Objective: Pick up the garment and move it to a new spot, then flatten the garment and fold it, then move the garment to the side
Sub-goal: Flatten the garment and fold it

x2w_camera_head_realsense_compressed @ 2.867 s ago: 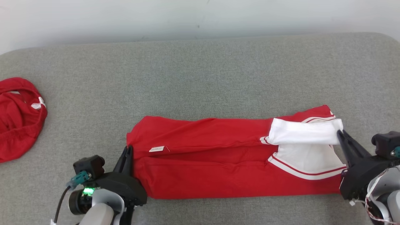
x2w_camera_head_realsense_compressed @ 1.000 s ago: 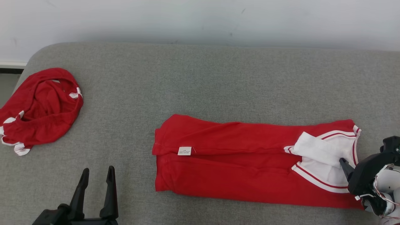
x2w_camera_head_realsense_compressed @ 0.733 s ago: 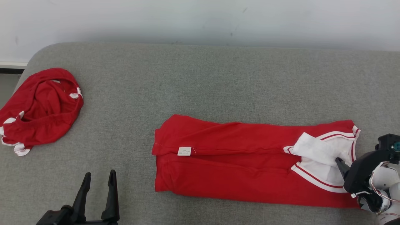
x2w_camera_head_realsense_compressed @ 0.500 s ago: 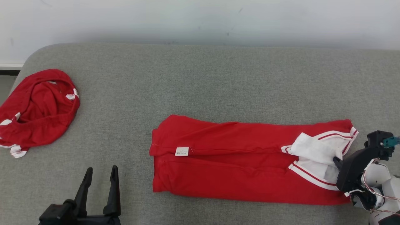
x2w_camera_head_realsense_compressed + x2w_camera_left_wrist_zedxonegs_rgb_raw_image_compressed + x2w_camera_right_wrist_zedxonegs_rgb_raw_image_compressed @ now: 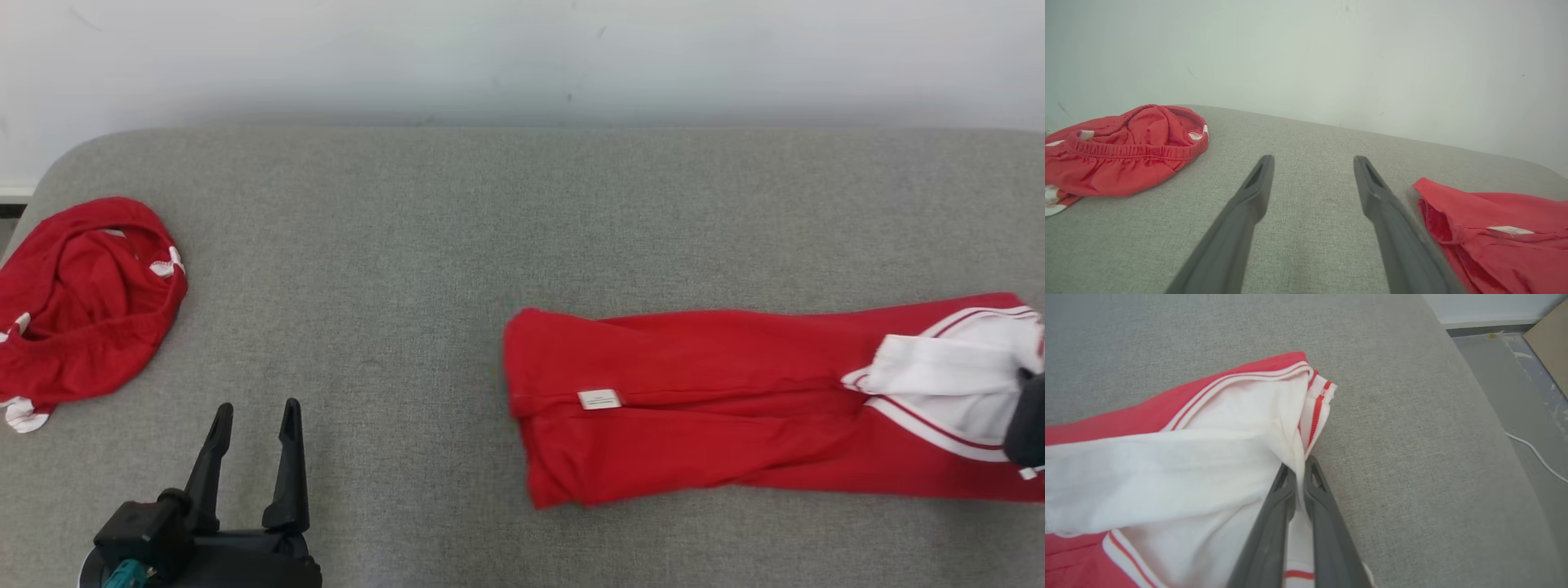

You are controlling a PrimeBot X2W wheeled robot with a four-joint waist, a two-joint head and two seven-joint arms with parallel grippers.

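Two states: the right end effector (image 5: 1300, 465) pinches the white sleeve (image 5: 1167, 465) of the folded red garment (image 5: 694, 408); the left end effector (image 5: 255, 407) gapes empty over the bench (image 5: 490, 229).

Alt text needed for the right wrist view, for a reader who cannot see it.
The right gripper is shut on the white end of the folded red garment, which lies on a grey cushion. Past the cushion's edge at the right, a floor with a thin white cable shows.
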